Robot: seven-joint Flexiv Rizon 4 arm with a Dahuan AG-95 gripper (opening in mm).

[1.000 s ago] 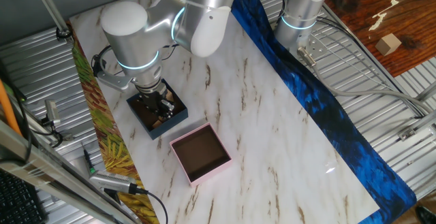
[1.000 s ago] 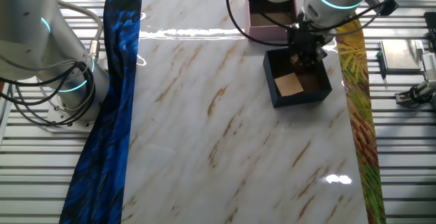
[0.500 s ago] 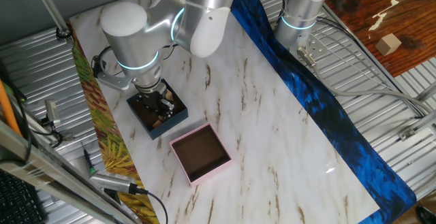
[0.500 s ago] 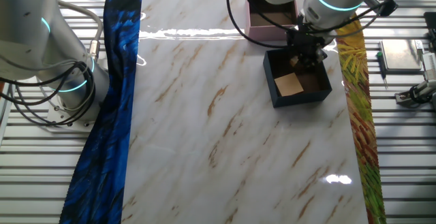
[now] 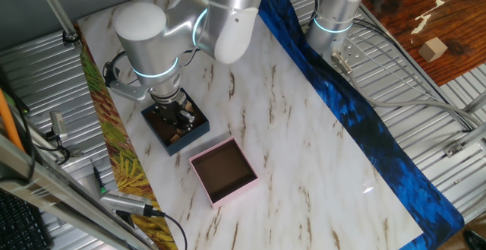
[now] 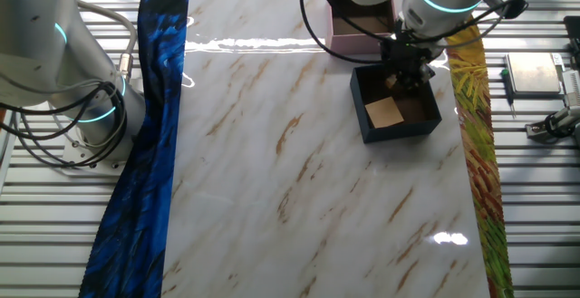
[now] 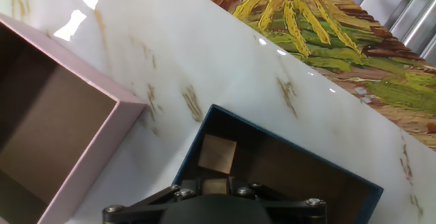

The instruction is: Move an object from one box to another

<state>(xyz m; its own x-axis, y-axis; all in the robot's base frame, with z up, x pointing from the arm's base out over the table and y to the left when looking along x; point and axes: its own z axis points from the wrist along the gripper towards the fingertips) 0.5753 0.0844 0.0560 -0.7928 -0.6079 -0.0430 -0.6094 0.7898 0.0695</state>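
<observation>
Almost nothing differs from half a second ago: the pincer [image 6: 405,73] still hangs inside the navy box [image 6: 396,131], over its far part, and the boxes lie as before. Its fingers are nearly closed; the hand view partly hides them behind the black housing. A flat tan square piece [image 6: 384,111] rests on the navy box's brown floor, just beside the pincer. The pink box [image 5: 222,173], square, low-walled and matte brown inside, sits close by on the glossy marbled surface [image 5: 304,143].
</observation>
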